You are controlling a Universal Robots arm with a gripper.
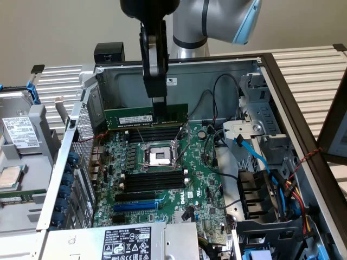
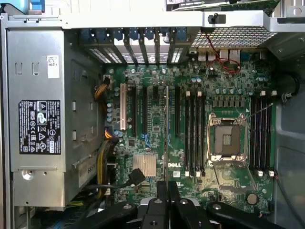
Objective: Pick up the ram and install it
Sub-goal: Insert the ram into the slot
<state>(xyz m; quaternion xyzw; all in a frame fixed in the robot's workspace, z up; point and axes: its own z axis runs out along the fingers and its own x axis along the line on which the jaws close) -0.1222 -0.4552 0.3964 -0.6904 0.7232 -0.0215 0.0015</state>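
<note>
The ram (image 1: 130, 117) is a long green stick with a white sticker. It hangs level inside the open computer case, just above the far bank of black memory slots (image 1: 157, 134) and close to the case's back wall. My gripper (image 1: 159, 111) comes down from above and is shut on the ram right of its middle. In the wrist view the ram (image 2: 167, 133) appears edge-on as a thin line running out from my gripper (image 2: 167, 188), over the motherboard. The memory slots (image 2: 193, 133) that I can see hold no sticks.
The CPU socket (image 1: 161, 157) lies between the two slot banks, the nearer bank (image 1: 154, 179) in front of it. A blue expansion slot (image 1: 135, 206) and the power supply (image 2: 38, 124) are nearby. Cables and a drive cage (image 1: 260, 184) fill the exterior view's right side.
</note>
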